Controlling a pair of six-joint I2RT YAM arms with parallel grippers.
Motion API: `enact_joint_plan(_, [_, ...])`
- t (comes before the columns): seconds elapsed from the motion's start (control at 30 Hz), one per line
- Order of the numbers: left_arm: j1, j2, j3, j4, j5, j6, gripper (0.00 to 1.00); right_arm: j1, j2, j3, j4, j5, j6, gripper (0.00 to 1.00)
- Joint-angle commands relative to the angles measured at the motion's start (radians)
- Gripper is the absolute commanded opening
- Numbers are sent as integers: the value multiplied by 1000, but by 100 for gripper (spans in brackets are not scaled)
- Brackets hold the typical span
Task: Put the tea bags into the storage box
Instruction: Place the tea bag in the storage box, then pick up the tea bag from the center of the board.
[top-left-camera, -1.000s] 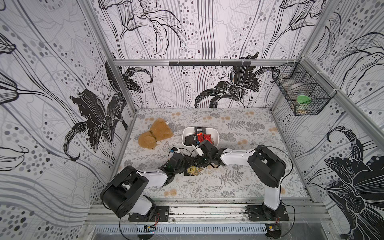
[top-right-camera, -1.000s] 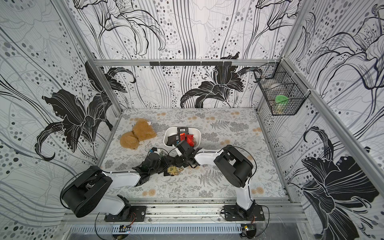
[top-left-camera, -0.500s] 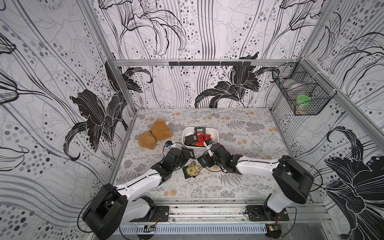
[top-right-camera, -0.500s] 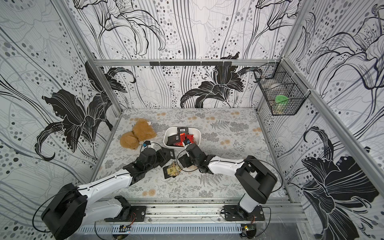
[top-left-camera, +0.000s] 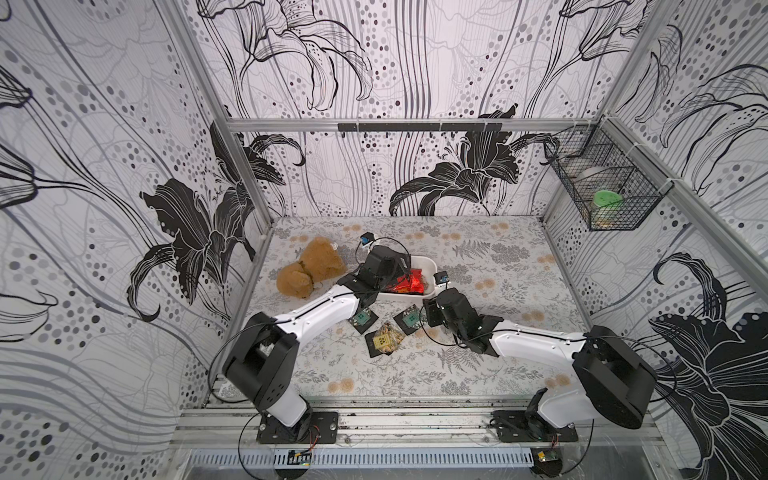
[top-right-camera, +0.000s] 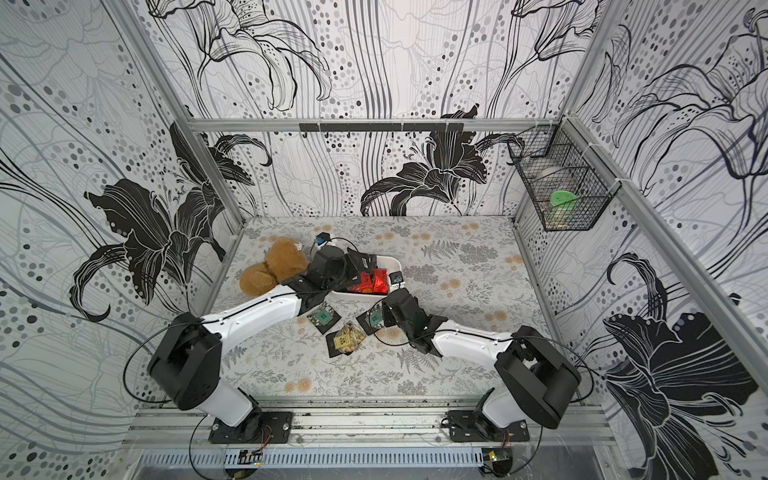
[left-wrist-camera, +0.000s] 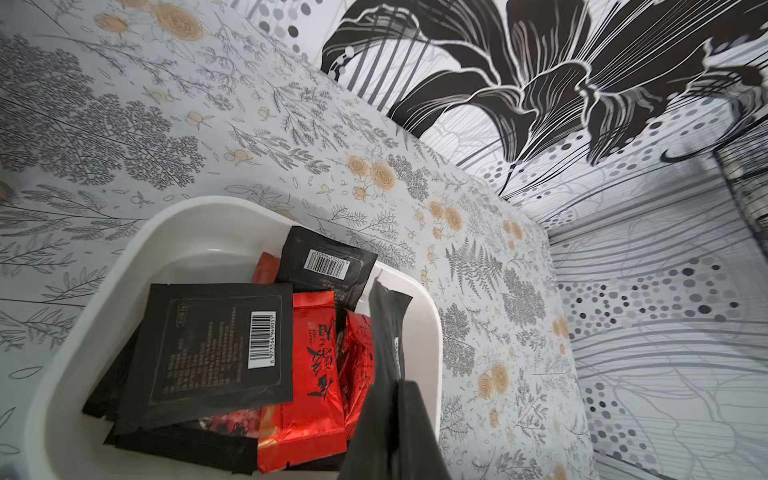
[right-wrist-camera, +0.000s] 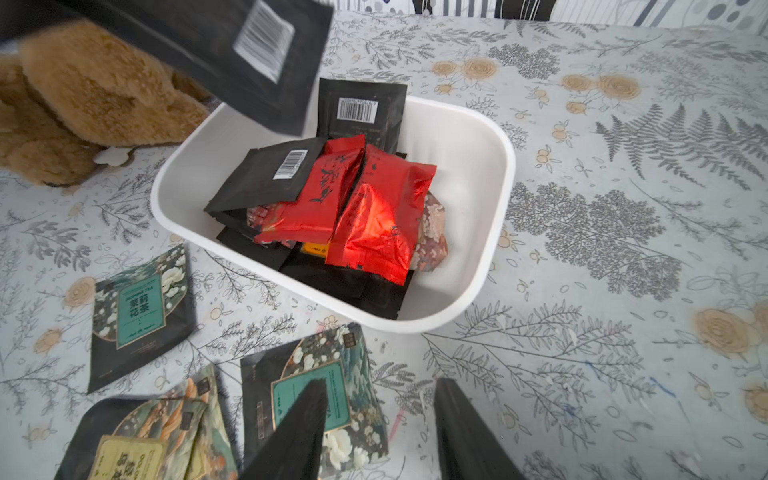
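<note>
Sachet (left-wrist-camera: 387, 328) clamped in left pincer (left-wrist-camera: 397, 388); right pincer (right-wrist-camera: 382, 384) parted.

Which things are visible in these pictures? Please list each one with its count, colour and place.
storage box: one, white, on the table
tea bags in the box: several stacked, black and red, exact count hidden
held tea bag: one, black with barcode, above the box
tea bags on the table: at least three, black with green or yellow labels, between box and arm bases
plush toy: one, brown, next to the box
wire basket: one, black, on the side wall
green-topped item: one, inside the basket
table: one, grey floral cover
left gripper: black, shut on the held tea bag
right gripper: black, open, over a green-labelled bag
</note>
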Motion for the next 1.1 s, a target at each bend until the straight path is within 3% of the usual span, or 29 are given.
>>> enact_joint_plan(0.0, [-4,52,53,-45,-14,34,8,-15,-27,-24,37,-31,27,47])
enact_joint_plan(0.1, [1,46,39,-44,-78,40,23,-18,-35,-29,40,-45,22,47])
enact_joint_plan(0.13, [7,40,36,-58,-104,41,44,-18,-37,-29,42,-48,22,48])
enact_joint_plan(0.17, [12,31,35,-79,-130,38,57,-19,-40,-31,43,-53,22,48])
enact_joint_plan(0.3, [26,-43,10,-177,-291,29,89,-19,-36,-27,52,-91,0,47])
enact_joint_plan(0.33, [25,-77,-17,-182,-324,26,91,-20,-30,-20,50,-103,-6,47])
enact_joint_plan(0.47, [26,-232,-170,-149,-330,3,92,-20,-10,-18,90,-221,-32,47])
enact_joint_plan(0.6, [24,-362,-329,-91,-141,-3,86,-18,45,16,105,-382,-58,44])
enact_joint_plan(0.77, [11,-474,-519,-45,53,-64,78,-4,152,105,37,-480,-78,41])
enact_joint_plan(1.07, [-93,-662,-798,-36,45,-202,66,67,271,215,-125,-491,-150,37])
